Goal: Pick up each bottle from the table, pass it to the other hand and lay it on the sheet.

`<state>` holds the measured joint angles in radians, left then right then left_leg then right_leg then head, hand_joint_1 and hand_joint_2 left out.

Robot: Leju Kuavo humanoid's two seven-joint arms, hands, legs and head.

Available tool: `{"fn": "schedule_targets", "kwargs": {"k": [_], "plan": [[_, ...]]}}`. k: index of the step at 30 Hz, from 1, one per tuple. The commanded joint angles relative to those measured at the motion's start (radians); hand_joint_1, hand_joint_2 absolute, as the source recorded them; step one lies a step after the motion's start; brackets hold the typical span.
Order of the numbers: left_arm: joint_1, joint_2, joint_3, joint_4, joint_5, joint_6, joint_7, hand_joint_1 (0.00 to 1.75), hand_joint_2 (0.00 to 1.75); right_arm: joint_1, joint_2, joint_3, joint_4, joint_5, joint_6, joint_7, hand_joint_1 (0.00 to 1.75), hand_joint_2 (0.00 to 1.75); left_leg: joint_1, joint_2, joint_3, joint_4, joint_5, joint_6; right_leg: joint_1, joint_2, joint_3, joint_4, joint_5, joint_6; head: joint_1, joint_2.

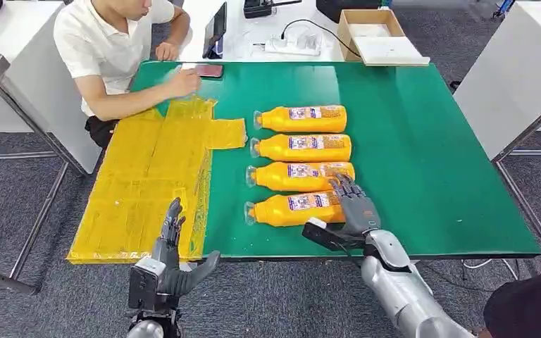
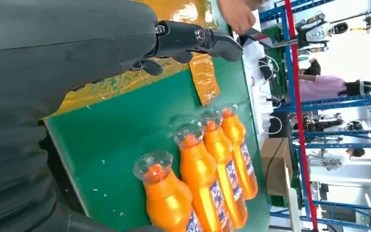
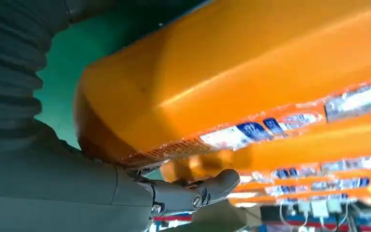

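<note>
Bottles, four of them, orange with clear caps, lie on their sides in a row on the green worktop [image 1: 430, 162], caps pointing toward the yellow sheet [image 1: 148, 183], which covers the worktop's left part and carries none of them. So by my reading nothing is finished yet: all four remain to be lifted, passed across and laid down. The nearest bottle [image 1: 296, 209] is the one in hand, or close to it: the right robot hand [image 1: 352, 204] lies over its base end with fingers spread across the top, and the right wrist view shows the fingers at the bottle's far side, touching or just beside it. Whether the fingers have truly closed on it I cannot tell; the bottle looks to be resting on the worktop. The second bottle [image 1: 299, 176] lies just beside the first, and some fingertips seem to reach its edge, so a closing grasp could nudge or roll it. The left robot hand [image 1: 172, 243] hovers at the near edge of the sheet, fingers straight and apart, holding nothing, ready to receive. A person [image 1: 113, 49] sits at the far left corner with one hand [image 1: 183, 83] resting just beyond the sheet's far end, well apart from the likely laying spot. A phone [image 1: 208, 70] lies near that hand, and a cardboard box [image 1: 377, 35] and a power strip [image 1: 292, 46] sit beyond the worktop.
</note>
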<state>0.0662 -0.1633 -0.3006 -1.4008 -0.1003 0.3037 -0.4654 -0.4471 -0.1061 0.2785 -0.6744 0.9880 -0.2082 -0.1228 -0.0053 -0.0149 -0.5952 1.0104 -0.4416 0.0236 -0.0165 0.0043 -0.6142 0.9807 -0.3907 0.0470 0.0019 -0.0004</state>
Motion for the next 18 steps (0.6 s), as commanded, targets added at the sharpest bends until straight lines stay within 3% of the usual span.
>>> {"fn": "schedule_targets", "kwargs": {"k": [1,18], "plan": [[-0.029,-0.001,0.019,0.050,0.008,-0.003,0.007,0.00,1.75,-0.033,-0.016,0.100,0.124,-0.027,0.099,-0.031,1.75,1.75,0.001,0.000,0.004,-0.001,0.000,-0.002,0.001,-0.001,0.005,-0.002,0.000,-0.002,0.000,0.000],[-0.032,0.000,0.012,0.060,0.009,-0.006,0.007,0.00,1.75,0.021,0.010,0.128,0.137,-0.080,0.112,-0.081,1.71,1.75,0.002,0.003,0.013,-0.002,-0.002,-0.002,0.003,0.003,0.011,-0.004,0.001,-0.003,0.000,0.000]]}}
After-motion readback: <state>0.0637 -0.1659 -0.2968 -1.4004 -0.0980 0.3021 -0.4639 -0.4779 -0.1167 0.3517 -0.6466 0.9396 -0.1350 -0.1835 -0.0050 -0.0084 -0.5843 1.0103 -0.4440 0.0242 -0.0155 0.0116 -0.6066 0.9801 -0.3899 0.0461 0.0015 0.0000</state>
